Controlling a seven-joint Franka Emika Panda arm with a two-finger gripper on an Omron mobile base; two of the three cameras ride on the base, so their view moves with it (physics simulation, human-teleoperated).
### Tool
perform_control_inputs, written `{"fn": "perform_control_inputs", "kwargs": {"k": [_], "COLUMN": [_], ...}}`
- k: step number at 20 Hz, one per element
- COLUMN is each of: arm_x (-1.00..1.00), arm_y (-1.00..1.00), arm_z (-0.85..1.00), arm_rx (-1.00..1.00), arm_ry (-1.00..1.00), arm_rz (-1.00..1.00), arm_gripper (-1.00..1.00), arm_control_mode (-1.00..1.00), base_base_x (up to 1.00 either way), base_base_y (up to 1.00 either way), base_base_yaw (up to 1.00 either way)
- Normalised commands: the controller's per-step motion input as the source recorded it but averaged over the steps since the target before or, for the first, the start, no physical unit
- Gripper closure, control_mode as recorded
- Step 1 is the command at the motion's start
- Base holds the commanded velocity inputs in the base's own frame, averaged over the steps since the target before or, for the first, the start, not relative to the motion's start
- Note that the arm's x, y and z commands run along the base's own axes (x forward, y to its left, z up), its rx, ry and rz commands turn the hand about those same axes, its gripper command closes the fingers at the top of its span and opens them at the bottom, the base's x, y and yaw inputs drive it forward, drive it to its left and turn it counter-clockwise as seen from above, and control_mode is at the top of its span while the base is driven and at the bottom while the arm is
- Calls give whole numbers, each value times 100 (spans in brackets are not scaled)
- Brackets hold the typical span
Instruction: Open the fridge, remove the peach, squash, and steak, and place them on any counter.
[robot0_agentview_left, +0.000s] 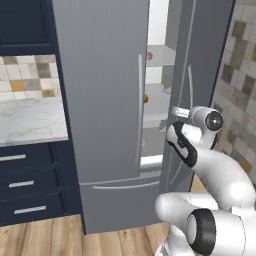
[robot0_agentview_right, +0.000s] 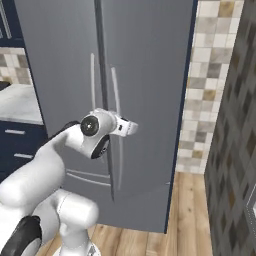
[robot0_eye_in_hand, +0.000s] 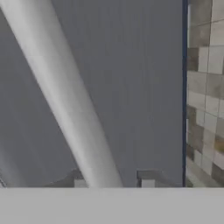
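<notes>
Two dark fingertips (robot0_eye_in_hand: 147, 182) of the gripper (robot0_eye_in_hand: 113, 183) stand open around the right door handle (robot0_eye_in_hand: 65, 96) of the fridge (robot0_agentview_left: 100, 100), pulling it ajar so the squash (robot0_agentview_left: 146, 99) inside becomes reachable.

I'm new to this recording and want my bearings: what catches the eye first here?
The tall grey French-door fridge fills the middle, its right door swung ajar onto a white interior. The white arm's gripper is open at that door's long thin curved handle. To the left sits a white-grey veined marble counter.
</notes>
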Motion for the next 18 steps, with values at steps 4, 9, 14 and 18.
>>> {"fn": "perform_control_inputs", "kwargs": {"k": [4,9,14,18], "arm_x": [-100,-100,-51,26], "arm_y": [-7,15,51,92], "arm_z": [-6,38,72,47], "arm_rx": [0,-4,-12,-23], "arm_ry": [6,27,54,23], "arm_rz": [-3,0,-6,-17], "arm_gripper": [-100,-100,-100,-100], "arm_control_mode": [-100,-100,-100,-100], "base_base_x": [0,0,0,0], "base_base_y": [0,0,0,0], "base_base_yaw": [0,0,0,0]}}
